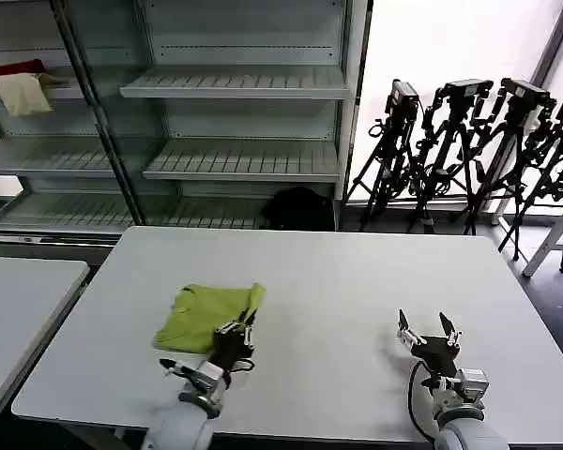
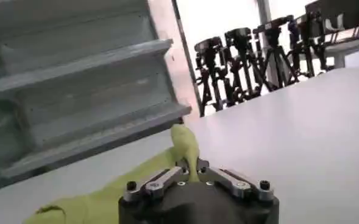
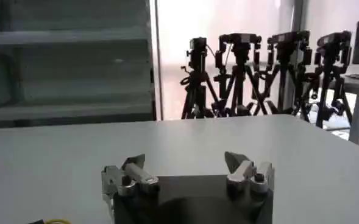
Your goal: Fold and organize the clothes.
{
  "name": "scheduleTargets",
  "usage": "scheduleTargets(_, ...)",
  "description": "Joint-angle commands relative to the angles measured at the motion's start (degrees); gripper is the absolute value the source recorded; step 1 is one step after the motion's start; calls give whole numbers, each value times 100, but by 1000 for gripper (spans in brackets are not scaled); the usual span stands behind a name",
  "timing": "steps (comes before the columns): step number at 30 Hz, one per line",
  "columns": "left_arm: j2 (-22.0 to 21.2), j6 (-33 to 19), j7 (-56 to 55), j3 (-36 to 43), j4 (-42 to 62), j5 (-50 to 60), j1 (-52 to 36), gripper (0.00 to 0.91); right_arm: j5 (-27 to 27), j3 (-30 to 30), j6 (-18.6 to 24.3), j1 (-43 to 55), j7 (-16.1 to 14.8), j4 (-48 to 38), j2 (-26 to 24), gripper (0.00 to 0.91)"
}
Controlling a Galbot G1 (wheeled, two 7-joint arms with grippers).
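The clothes are one lime yellow-green T-shirt (image 1: 205,314), folded into a small pad on the left part of the white table (image 1: 338,281). My left gripper (image 1: 241,325) is shut on the shirt's right edge, and a strip of fabric (image 2: 185,146) rises from between its closed fingers. In the left wrist view the rest of the shirt (image 2: 94,201) trails off to one side. My right gripper (image 1: 428,328) rests low over the table's right front, fingers open and nothing between them; the same open fingers (image 3: 135,172) show above bare tabletop.
A second white table (image 1: 19,300) stands to the left. Grey shelving (image 1: 235,122) runs behind, with a red cloth (image 1: 14,68) and a cream cloth (image 1: 23,94) on a left shelf. Black tripods (image 1: 469,141) stand at the back right.
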Motion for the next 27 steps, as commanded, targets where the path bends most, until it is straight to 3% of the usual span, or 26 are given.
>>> scheduleTargets(1,-738,235,-658,1043,768,-145,-971,30,-69,-307,-259,-80,-156,294,39,907)
scheduleTargets(4,-956,346,-849,1041,1173,-257,-1462,71,-82,-453,-433,-70,-245,428,97,907)
scheduleTargets(5,-984,403,-870,1042,1204,-289,-1515,212,-82,-521,-539,-63,-268,457,129,907)
scheduleTargets(6,-1026,502,-905,1053,1292,-329,-1590,907,-82,-565,-643,-58,-300,481,155,907)
scheduleTargets(12,-1137,500,-1008,1043,1543,-627,-1730,907,140,-820,-1352,-4,-415,625,244,907)
scheduleTargets(18,-648,686,-1138,1031,718,-1205,-1669,907,1233,-1075,-1904,327,-284,528,442,907)
scheduleTargets(22,-230,787,-1175,747,68,-1559,-1566,907,1765,-1428,-1910,617,15,347,566,907)
scheduleTargets(27,254,676,-1113,88,-371,-1671,-1132,907,2611,-1832,-1910,1109,606,-26,644,907)
